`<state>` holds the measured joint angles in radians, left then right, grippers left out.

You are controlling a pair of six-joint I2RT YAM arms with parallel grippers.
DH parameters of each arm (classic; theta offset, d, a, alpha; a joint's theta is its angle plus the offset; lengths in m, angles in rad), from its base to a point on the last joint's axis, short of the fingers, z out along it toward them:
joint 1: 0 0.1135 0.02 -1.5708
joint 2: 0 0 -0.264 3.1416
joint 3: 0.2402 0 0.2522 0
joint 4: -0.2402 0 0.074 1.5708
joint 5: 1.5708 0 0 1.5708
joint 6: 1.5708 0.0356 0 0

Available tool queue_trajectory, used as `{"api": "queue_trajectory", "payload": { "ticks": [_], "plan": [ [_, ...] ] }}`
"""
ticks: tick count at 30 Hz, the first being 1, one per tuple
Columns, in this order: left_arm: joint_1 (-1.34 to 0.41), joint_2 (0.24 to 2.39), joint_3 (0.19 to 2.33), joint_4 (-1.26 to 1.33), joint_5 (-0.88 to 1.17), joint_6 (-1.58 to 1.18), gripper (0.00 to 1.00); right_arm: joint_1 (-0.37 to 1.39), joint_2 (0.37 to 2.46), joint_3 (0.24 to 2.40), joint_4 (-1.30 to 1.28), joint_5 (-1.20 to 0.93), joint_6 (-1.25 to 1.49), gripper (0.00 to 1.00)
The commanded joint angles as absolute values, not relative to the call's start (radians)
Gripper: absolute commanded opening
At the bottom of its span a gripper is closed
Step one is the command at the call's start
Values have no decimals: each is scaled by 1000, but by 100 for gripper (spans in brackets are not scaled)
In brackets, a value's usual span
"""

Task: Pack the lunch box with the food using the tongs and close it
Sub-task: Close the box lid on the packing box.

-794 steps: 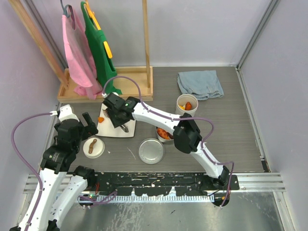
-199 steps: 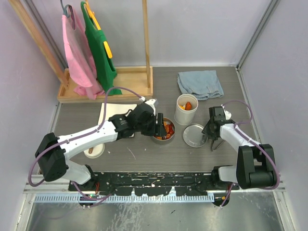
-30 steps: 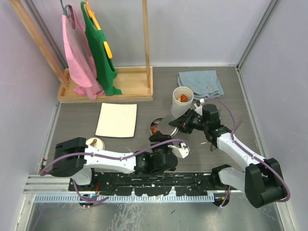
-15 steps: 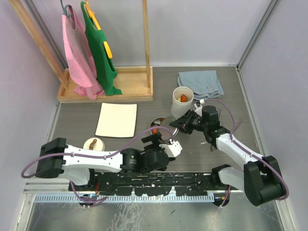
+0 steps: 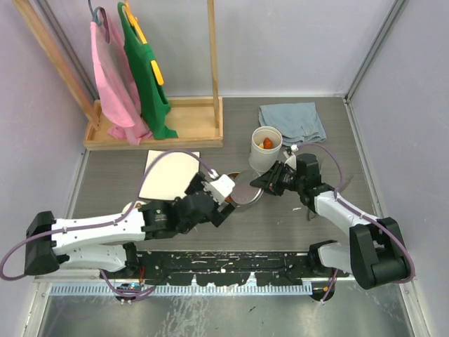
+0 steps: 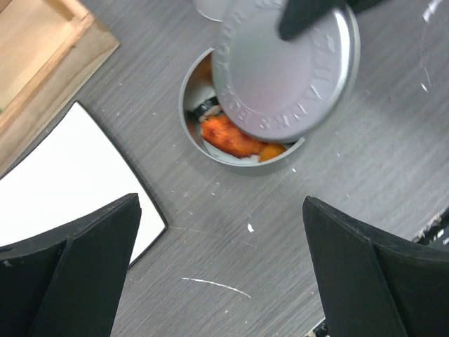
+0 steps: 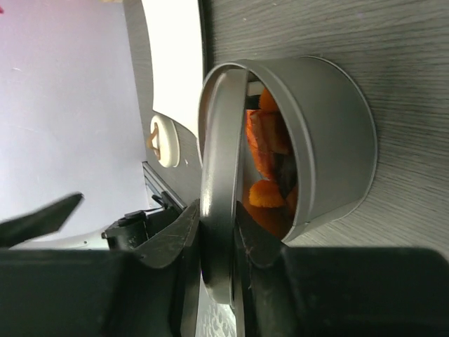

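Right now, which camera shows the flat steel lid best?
The left wrist view: it looks down on nearly the whole round face of the steel lid, which covers part of the tin. The right wrist view shows it edge-on, pinched in the right tool. The top view shows only a small grey disc.

Bright, even overhead light; soft shadows, little blur.

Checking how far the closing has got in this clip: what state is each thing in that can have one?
steel tin: filled with food, partly uncovered.
steel lid: tilted and offset over the tin, not seated.
white tub: open, food inside.
white lid: off the tub, lying on the table.
left end effector: open, holding nothing.
right end effector: shut on the steel lid's edge.
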<state>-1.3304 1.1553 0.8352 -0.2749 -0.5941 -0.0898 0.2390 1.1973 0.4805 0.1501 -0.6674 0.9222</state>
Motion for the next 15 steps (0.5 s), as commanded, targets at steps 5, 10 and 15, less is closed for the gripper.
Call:
{"api": "queue_trajectory", "payload": {
  "ticks": [5,10,15],
  "plan": [
    [-1134,1117,892,-257,-406,-220,98,204,1262,499,83,-688,779,35],
    [-1052,1185,945,-280,-359,-293,98,204,1282,511,44,-679,740,45],
    [-978,1253,977,-290,-294,-371,98,204,1287,525,10,-672,714,49]
  ]
}}
